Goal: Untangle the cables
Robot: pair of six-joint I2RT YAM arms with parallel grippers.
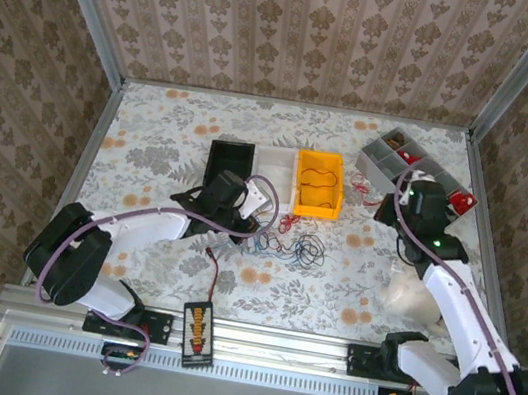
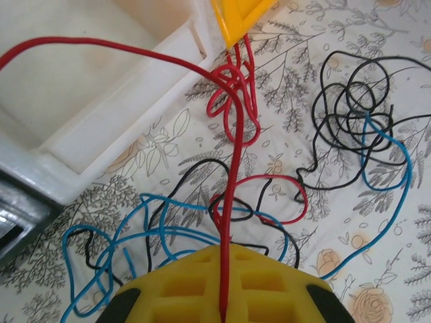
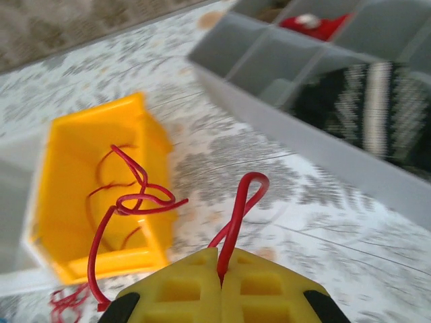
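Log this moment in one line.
left tool: shut on thin red wire; right tool: shut on red wire loop; blue, black wires: tangled

cables smooth glossy plastic sheath; yellow bin smooth plastic; white bin matt plastic; surface matt printed floral covering; fingers matt yellow plastic

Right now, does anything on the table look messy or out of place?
Yes: the cables lie knotted in a heap in front of the white bin, with red, blue and black strands crossing. One red cable, pinched in the left gripper, trails up across that bin.
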